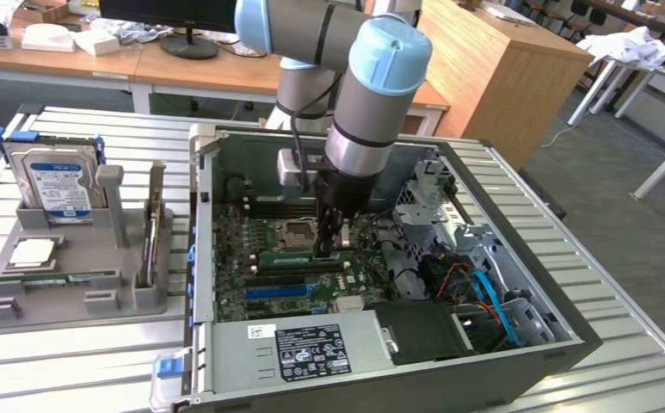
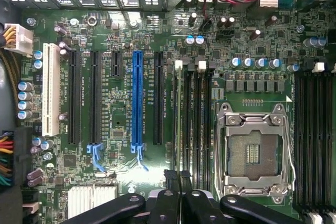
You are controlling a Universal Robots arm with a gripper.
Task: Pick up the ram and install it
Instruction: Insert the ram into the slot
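Slatted metal is making up the counter [image 1: 68, 370]. An open computer case [image 1: 200, 258] is lying on it toward the edge on the exterior view's right, while a grey holder [image 1: 11, 314] is propping a hard drive [image 1: 57, 185] upright toward the opposite edge.

Nearest me inside the case, the power supply [image 1: 309, 348] is showing its label. Past it the motherboard [image 1: 235, 249] is lying flat, its long blue slot [image 1: 277, 292] running parallel to the counter's near edge.

A little farther in, the ram [image 1: 292, 256] is standing on edge as a thin green strip over the black memory slots [image 2: 191, 119], between the blue slot and the empty processor socket [image 1: 298, 231]. Its long axis is lying along those slots.

The arm [image 1: 366, 103] is reaching straight down, and the jaws are meeting the ram at its end toward the exterior view's right, with the rest of the stick stretching toward that view's left. In the wrist view the dark fingertips [image 2: 169, 182] are sitting drawn narrow, almost together and in line with the slots. Whether the board's edge is pinched between them I cannot tell. To my eye the stick is looking lined up with its slot, though I cannot say whether it is seated.

Beyond the counter, wooden desks and a monitor [image 1: 171, 13] are standing at the back of the room.
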